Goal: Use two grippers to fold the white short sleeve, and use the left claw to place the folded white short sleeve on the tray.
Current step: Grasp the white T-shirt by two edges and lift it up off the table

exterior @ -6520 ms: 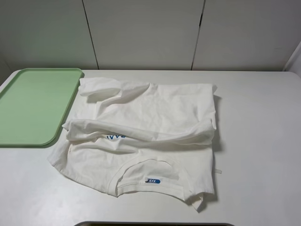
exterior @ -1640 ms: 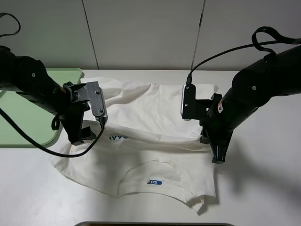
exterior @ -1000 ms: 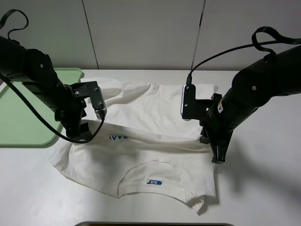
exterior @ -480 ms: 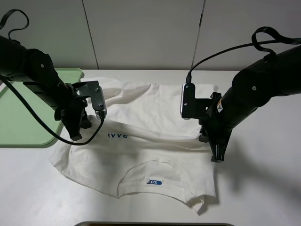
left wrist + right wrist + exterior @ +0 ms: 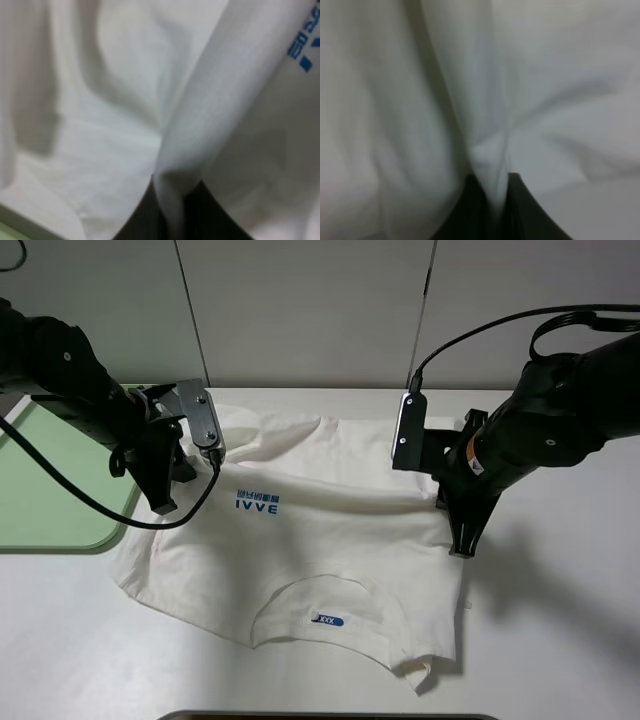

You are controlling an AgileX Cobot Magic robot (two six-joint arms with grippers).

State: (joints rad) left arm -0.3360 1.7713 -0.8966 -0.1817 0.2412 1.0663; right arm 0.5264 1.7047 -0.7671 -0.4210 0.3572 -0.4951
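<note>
closest to me, at 6 o'clock on the counter (image 5: 560,640), lies the collar of the white short sleeve (image 5: 320,550), with a small blue neck label (image 5: 325,621) whose white marks look like "xxx", though they are too small to be sure. the shirt lies wrinkled across the middle of the counter, and nothing i'd call a finished fold shows. at its 9 o'clock edge the left end effector (image 5: 160,506) points down into the cloth, and the left wrist view shows its tips pressed together on a raised ridge of white fabric. at the 3 o'clock edge the right end effector (image 5: 462,548) does the same, pinching a narrow pleat of the shirt between closed tips. between them, toward 10 o'clock on the chest, blue lettering (image 5: 258,507) reads "ivve" in capitals, with a smaller blue line above it that i can't read. farther off, at 9 to 10 o'clock, the pale green tray (image 5: 50,510) sits just beside the shirt, partly hidden by the left arm, and the shirt is not on it. i'd judge the job is early: both edges are gripped, while the folding and the carry to the tray are left.
</note>
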